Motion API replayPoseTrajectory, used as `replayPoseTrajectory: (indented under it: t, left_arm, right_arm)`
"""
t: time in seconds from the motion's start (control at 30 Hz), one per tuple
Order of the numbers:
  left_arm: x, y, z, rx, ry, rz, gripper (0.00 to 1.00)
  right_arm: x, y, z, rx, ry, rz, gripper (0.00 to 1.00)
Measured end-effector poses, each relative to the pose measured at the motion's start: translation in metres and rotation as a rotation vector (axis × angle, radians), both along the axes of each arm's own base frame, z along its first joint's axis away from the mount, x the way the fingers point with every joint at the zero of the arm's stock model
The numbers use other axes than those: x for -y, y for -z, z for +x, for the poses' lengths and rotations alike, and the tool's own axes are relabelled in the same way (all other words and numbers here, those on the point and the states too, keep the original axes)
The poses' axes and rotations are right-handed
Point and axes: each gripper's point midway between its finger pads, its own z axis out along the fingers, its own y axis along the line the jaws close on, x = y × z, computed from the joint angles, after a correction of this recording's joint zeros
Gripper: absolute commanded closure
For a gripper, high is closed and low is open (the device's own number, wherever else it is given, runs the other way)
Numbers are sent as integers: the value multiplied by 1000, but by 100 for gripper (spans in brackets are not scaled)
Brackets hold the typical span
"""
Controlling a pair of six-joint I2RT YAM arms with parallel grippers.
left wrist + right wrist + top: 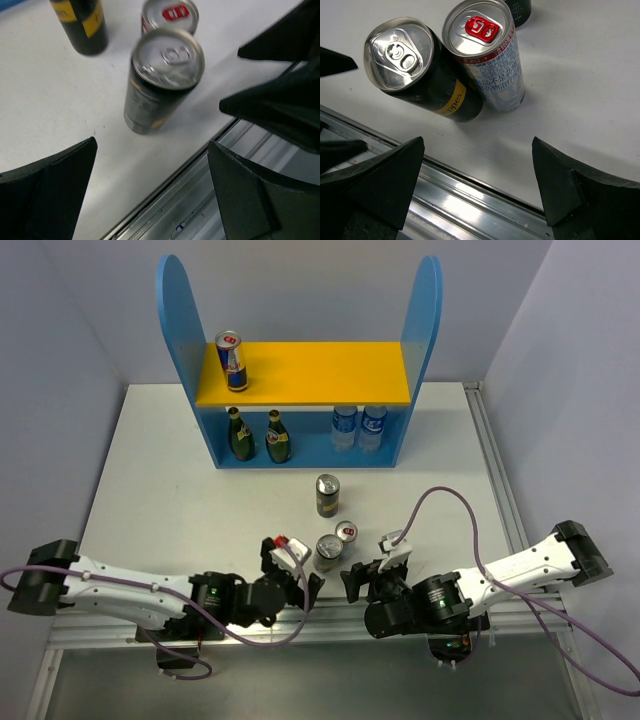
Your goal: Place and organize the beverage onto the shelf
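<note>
The shelf (320,372) stands at the back of the table. A blue-silver can (232,360) is on its yellow upper board at the left. Two green bottles (258,436) stand on the lower level. Three cans stand loose on the table: a dark can (327,495), a nearer dark can (329,552) (160,87) (420,70), and a silver can with a red tab (346,533) (170,15) (490,55). My left gripper (296,570) (152,185) is open and empty just left of the near dark can. My right gripper (368,570) (477,185) is open and empty just right of it.
Two small clear bottles with blue labels (359,427) stand on the shelf's lower level at the right. A metal rail (200,200) (470,200) runs along the table's near edge under both grippers. The grippers face each other closely across the near cans.
</note>
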Motion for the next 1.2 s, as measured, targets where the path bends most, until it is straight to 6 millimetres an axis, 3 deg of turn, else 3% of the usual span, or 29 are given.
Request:
replayPoseTrajectory:
  t: [0.13,0.27,0.47,0.7,0.8,0.83,0.9,0.97,1.0,1.03,1.07,1.1,1.13,1.2]
  left_arm:
    - [8,30,-6,14,13,78,1]
    - [18,47,2,56,-38,127,1]
    - [40,58,14,125,-100,129,1]
    - [48,60,35,178,-163,111,3]
    - [50,59,45,190,-184,97,12]
    - [50,59,49,195,-191,96,21]
    - [51,56,58,199,-210,79,28]
    - [53,54,65,198,-218,58,42]
    - [54,53,67,198,-221,52,51]
    - [54,52,70,197,-225,45,71]
    - [55,53,72,199,-225,47,80]
    - [55,52,74,199,-225,46,95]
    - [55,52,75,198,-225,44,100]
    - [54,53,76,198,-228,47,100]
  right_arm:
    - [0,-2,0,-2,0,6,5]
    - [0,-9,0,-12,1,49,5]
    - [0,-16,0,-24,1,97,5]
    - [7,-15,4,5,11,63,5]
    - [11,-16,7,22,20,52,5]
    - [12,-17,8,25,22,53,5]
    - [11,-18,7,19,20,67,5]
    - [8,-20,5,7,11,89,5]
    - [7,-21,4,2,9,98,5]
    - [6,-21,3,-1,7,104,5]
    - [5,-22,3,-3,6,109,5]
    - [5,-22,3,-5,6,114,5]
    - [4,-22,2,-7,5,117,5]
    - [4,-22,2,-11,3,120,5]
